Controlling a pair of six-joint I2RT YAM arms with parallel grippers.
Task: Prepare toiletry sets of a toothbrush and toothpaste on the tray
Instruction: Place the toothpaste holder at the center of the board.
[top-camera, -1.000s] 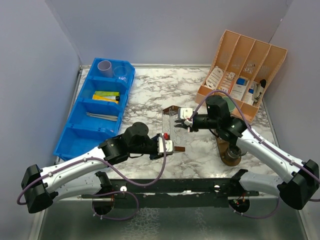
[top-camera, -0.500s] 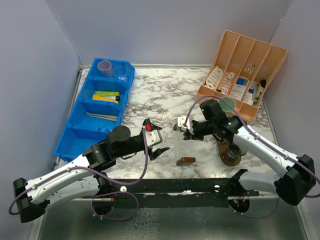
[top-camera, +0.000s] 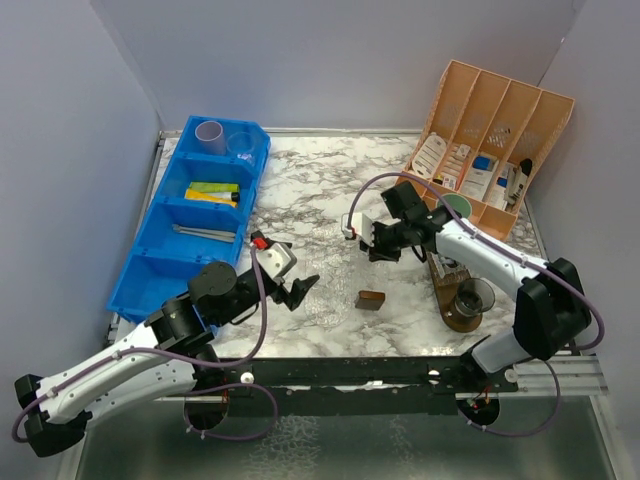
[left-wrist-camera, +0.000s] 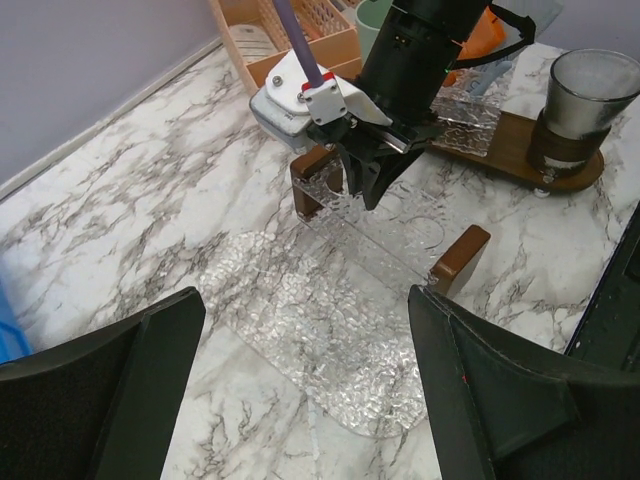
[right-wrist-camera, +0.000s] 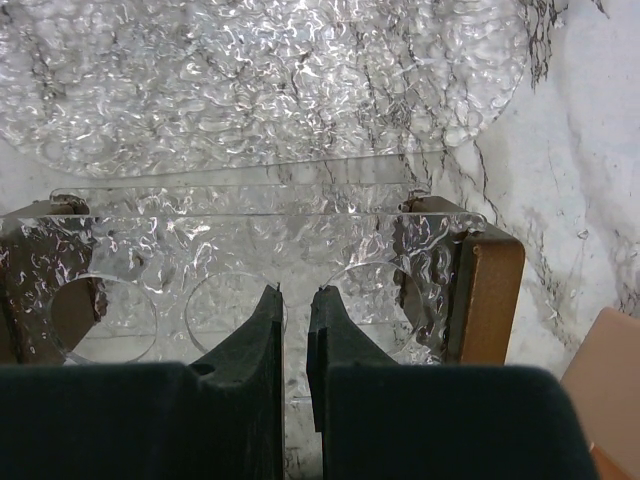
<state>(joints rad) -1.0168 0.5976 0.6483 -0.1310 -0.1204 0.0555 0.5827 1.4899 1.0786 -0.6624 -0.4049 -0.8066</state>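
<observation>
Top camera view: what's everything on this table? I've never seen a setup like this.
Blue bin: one, four compartments, left.
Organizer: one, peach, far right, holding white packets.
Wooden tray: one, brown, right.
Cups: four; lilac cup and clear cup in the bin's far compartment, mint green cup by the organizer, smoky cup on the wooden tray.
Tubes: count unclear, yellow and green, bin's second compartment.
Toothbrushes: count unclear, pale, third compartment.
Clear rack: one, brown ends, centre.
Left gripper: open, empty.
Right gripper: shut on the clear rack.
</observation>
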